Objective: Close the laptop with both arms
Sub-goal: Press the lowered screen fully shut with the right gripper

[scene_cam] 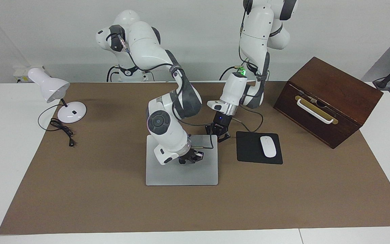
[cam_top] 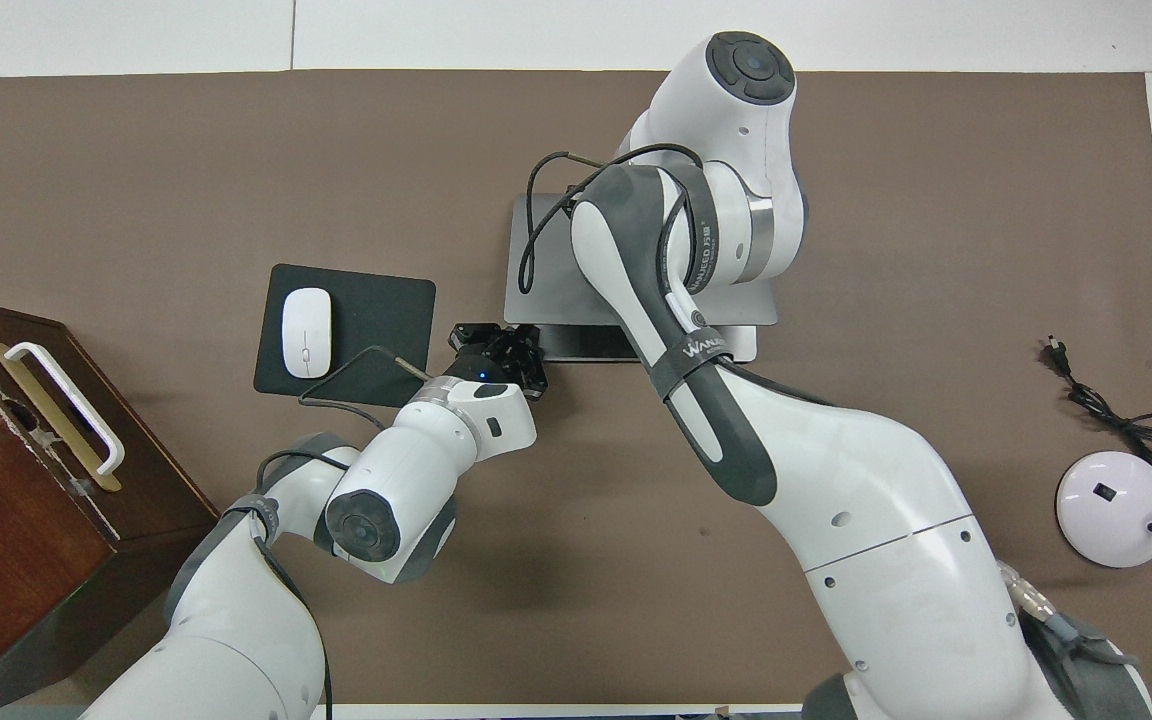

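Observation:
The silver-grey laptop [scene_cam: 181, 173] lies mid-table with its lid partly lowered, still clearly tilted. In the overhead view a thin dark strip of the laptop's [cam_top: 548, 268] base still shows along the edge nearer the robots. My right gripper [scene_cam: 191, 158] is shut and rests its tips on the middle of the lid, covering the logo; the right arm's own wrist hides it from overhead. My left gripper [scene_cam: 219, 131] is shut and sits low at the laptop's near corner toward the left arm's end, also visible as the left gripper [cam_top: 496, 345] from above.
A black mouse pad [scene_cam: 249, 149] with a white mouse [scene_cam: 268, 146] lies beside the laptop, toward the left arm's end. A brown wooden box [scene_cam: 330, 98] stands past it. A white desk lamp [scene_cam: 69, 112] and its cable [scene_cam: 63, 128] are at the right arm's end.

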`<state>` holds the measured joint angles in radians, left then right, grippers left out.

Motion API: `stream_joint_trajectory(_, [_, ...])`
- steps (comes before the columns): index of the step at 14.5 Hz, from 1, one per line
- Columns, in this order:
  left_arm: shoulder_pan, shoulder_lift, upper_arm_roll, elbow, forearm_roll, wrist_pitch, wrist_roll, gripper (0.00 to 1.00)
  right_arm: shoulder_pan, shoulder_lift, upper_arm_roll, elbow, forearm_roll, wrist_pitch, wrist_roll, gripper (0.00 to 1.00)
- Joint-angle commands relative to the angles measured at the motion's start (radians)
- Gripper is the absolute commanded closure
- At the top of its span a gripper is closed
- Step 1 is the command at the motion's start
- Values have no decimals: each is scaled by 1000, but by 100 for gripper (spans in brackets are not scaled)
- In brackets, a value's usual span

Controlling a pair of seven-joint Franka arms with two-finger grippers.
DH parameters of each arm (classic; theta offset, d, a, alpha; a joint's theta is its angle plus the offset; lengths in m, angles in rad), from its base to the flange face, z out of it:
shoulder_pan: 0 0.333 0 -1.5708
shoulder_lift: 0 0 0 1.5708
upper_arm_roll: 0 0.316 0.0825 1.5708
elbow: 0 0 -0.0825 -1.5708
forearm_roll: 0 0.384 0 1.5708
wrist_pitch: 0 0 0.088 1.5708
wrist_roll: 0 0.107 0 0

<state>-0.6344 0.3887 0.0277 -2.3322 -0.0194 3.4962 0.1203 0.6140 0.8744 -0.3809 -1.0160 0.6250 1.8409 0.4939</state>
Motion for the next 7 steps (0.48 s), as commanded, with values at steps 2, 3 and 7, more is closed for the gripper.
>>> stream_joint_trajectory(2, [-8,64,14,19,0,4,16,100,1,11,4,-16,33,60,12,100])
stream_joint_trajectory(3, [-10,64,15,19,3,4,16,100,1,18,4,-19,38,70,11,100])
stream_joint_trajectory(7, [-4,64,15,19,30,4,16,100,3,35,4,-27,59,107,11,100])
